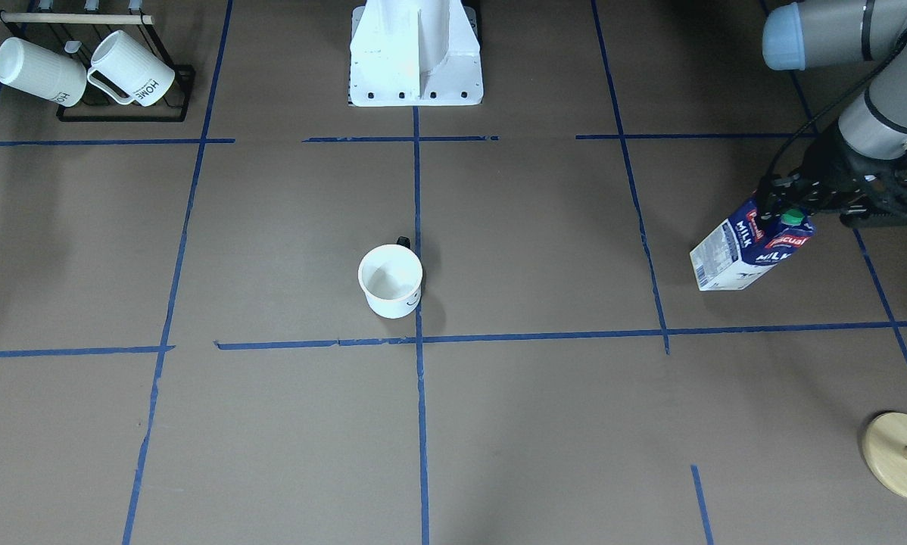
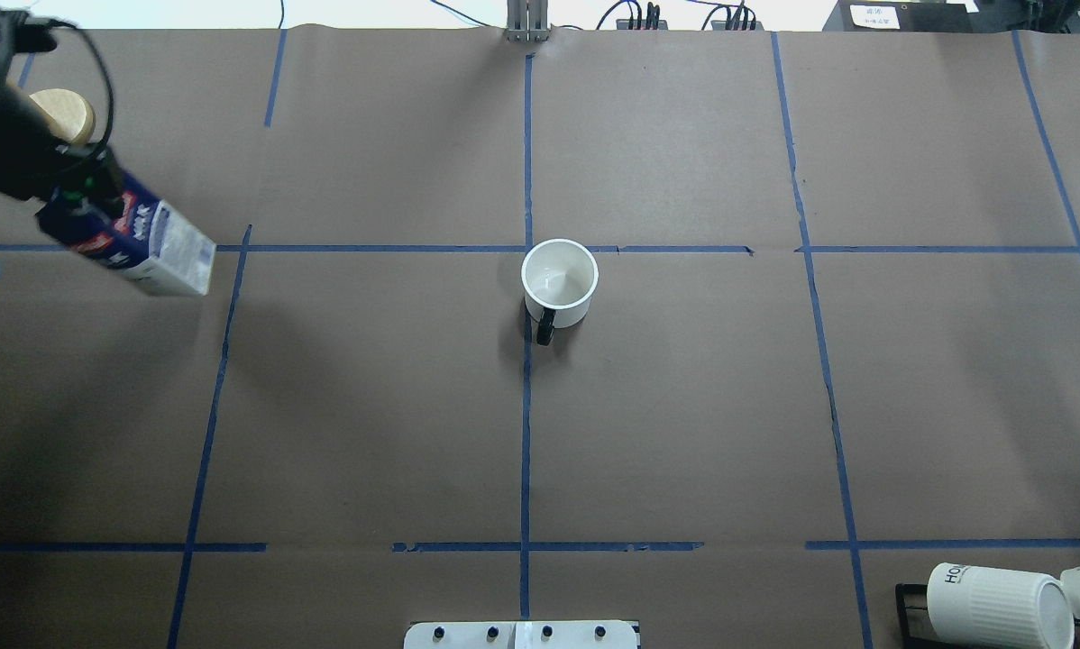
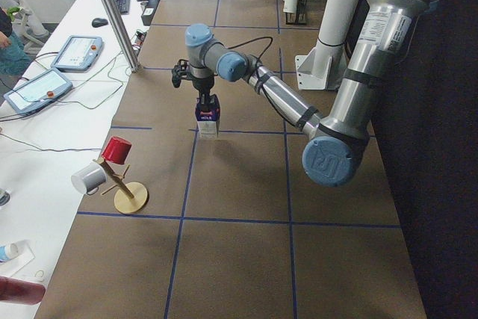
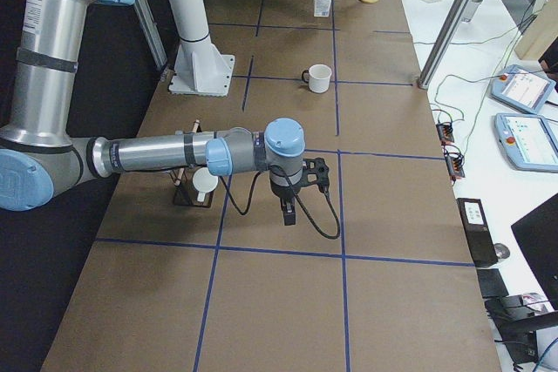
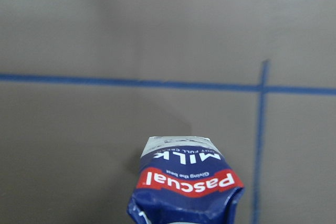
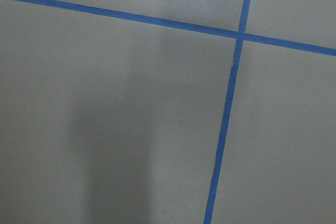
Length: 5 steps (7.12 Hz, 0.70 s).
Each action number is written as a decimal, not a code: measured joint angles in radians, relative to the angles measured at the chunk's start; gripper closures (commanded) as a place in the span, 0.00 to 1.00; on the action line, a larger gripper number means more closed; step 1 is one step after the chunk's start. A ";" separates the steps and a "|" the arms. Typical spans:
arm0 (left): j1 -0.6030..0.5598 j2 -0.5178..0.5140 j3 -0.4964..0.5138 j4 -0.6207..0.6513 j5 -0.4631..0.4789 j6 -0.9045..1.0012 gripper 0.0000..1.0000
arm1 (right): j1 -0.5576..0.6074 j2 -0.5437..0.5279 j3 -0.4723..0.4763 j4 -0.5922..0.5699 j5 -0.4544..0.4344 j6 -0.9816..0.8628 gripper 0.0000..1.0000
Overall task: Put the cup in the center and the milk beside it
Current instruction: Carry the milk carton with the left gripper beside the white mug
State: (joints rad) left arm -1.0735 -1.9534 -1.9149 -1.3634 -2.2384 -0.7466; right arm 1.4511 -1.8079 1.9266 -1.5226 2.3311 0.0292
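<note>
Centrally, blue tape (image 2: 526, 180) crosses brown surface (image 2: 684, 406) beside cup (image 2: 559, 281).

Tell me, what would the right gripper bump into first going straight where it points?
Probably just the brown table. The right gripper points straight down, and its wrist camera shows only bare paper and blue tape below.

The milk carton (image 1: 741, 257) sits directly under the left gripper (image 1: 785, 214), pinched at its top ridge. The mug tree (image 1: 899, 454) stands near them on the side away from the robot, further toward the left end of the table (image 1: 287, 227). The cup (image 1: 391, 280) stands upright well off to that gripper's right, just beside the tape crossing (image 1: 419, 341) at the table's middle, and the mug rack (image 1: 120, 117) lies close beside the right gripper (image 4: 289, 212), on its robot-facing side.
</note>
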 measured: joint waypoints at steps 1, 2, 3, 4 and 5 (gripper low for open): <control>0.055 -0.129 0.017 0.074 0.010 -0.075 0.65 | 0.000 0.000 0.000 0.000 0.000 0.000 0.00; 0.128 -0.252 0.065 0.103 0.043 -0.165 0.64 | 0.000 -0.001 0.000 -0.001 0.001 0.001 0.00; 0.200 -0.369 0.141 0.111 0.090 -0.248 0.63 | 0.000 -0.001 -0.003 -0.001 0.001 0.001 0.00; 0.258 -0.465 0.219 0.102 0.131 -0.312 0.63 | 0.000 -0.001 -0.007 -0.001 0.002 0.001 0.00; 0.306 -0.531 0.291 0.070 0.169 -0.353 0.63 | 0.000 -0.001 -0.010 -0.001 0.002 0.001 0.00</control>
State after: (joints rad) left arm -0.7676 -2.4845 -1.6242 -1.2930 -2.0696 -1.0998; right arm 1.4511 -1.8086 1.9170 -1.5233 2.3333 0.0307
